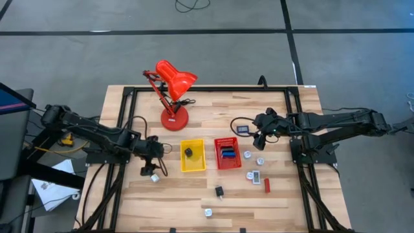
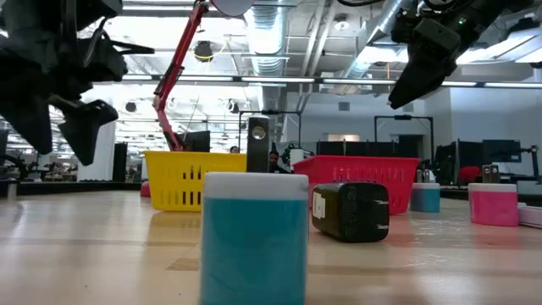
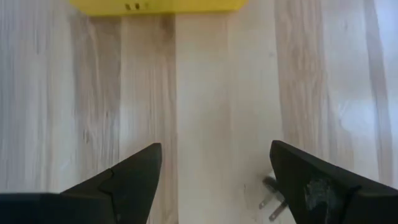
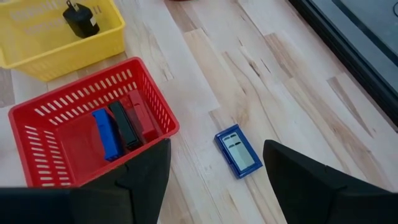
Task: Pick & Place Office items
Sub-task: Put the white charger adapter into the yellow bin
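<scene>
My left gripper (image 1: 153,168) (image 3: 214,180) hangs open over bare wood, just left of the yellow tray (image 1: 192,167). A small white plug piece (image 1: 155,177) lies on the table by its fingertips. Only the piece's metal prongs (image 3: 272,200) show beside one finger in the left wrist view. A black plug (image 4: 79,18) lies in the yellow tray. Blue and black flat pieces (image 4: 115,132) lie in the red tray (image 1: 228,166). My right gripper (image 1: 259,140) (image 4: 214,180) is open above a flat blue piece (image 4: 236,150) that lies on the table.
A red desk lamp (image 1: 172,90) stands behind the trays. Loose pieces lie on the table's near right: white-and-teal ones (image 1: 247,155) (image 1: 208,211), a red one (image 1: 266,185) and a black plug (image 1: 219,191). A black frame (image 1: 123,129) runs along the table's edges.
</scene>
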